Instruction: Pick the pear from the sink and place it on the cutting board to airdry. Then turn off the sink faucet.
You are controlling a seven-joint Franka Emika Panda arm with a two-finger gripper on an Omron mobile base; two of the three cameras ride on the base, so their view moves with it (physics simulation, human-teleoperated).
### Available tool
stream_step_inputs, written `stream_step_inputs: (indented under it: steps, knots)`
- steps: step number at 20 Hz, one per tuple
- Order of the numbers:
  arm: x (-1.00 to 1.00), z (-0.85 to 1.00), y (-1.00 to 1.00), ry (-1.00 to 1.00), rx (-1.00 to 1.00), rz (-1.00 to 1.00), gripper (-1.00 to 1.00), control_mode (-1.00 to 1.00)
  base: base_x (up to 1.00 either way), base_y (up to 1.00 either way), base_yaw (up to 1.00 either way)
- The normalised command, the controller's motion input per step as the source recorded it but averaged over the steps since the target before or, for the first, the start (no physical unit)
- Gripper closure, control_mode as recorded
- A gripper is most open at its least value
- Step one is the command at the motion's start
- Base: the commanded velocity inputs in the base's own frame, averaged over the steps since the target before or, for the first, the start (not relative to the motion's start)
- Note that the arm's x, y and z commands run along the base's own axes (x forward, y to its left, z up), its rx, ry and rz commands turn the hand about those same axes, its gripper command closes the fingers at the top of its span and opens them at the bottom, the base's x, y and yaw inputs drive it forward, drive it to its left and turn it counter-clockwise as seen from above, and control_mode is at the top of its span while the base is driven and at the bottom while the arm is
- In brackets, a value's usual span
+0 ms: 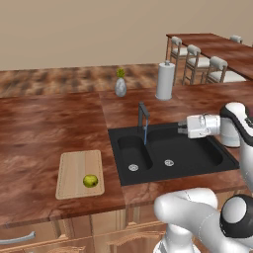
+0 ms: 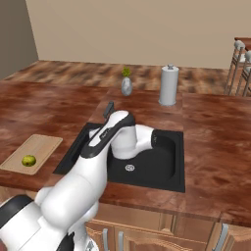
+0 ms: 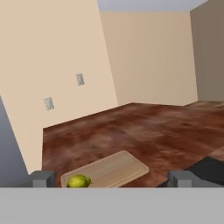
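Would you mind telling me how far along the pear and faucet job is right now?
Done: the small yellow-green pear lies on the light tan wooden cutting board. In hand: the tool hovers open over the black double-basin sink. Left: the slim dark faucet runs a blue stream.

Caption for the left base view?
Pear on the cutting board; sink faucet running, gripper nearby.

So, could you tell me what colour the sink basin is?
Black sink, clearest in the left base view.
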Motion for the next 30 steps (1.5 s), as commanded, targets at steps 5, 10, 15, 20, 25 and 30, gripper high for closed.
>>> stream_step_inputs:
  steps: [5, 10, 15, 20, 25, 30]
  knots:
    - [0.14, -0.04, 0.0, -0.02, 0.0, 0.0, -1.0, -1.0, 0.0, 0.0, 0.0]
    - [0.12, -0.11, 0.0, -0.01, 0.0, 0.0, -1.0, -1.0, 0.0, 0.0, 0.0]
    - [0.13, -0.12, 0.0, -0.01, 0.0, 0.0, -1.0, -1.0, 0.0, 0.0, 0.0]
    - [0.15, -0.09, 0.0, 0.0, 0.0, 0.0, -1.0, -1.0, 0.0, 0.0, 0.0]
    - [0.17, -0.08, 0.0, 0.0, 0.0, 0.0, -1.0, -1.0, 0.0, 0.0, 0.0]
    - [0.2, -0.11, 0.0, 0.0, 0.0, 0.0, -1.0, -1.0, 0.0, 0.0, 0.0]
